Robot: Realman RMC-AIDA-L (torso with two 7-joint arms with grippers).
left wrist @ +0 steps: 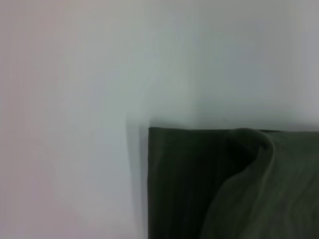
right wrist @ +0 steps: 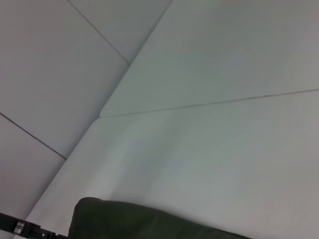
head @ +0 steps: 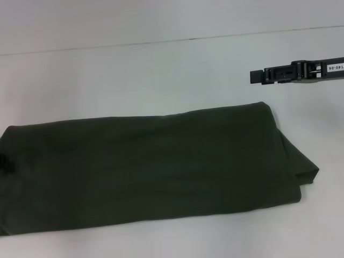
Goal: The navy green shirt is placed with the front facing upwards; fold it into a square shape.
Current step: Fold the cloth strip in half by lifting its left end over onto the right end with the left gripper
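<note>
The white table carried the shirt — folded into a long band across its near half, plain green up — while the right gripper hovered beyond its right end, jaw state unclear.

The only readable marking is a small white label on the right end effector, near the tabletop's far right edge; its dark characters look like "140-06", though the first ones are partly cut off.
</note>
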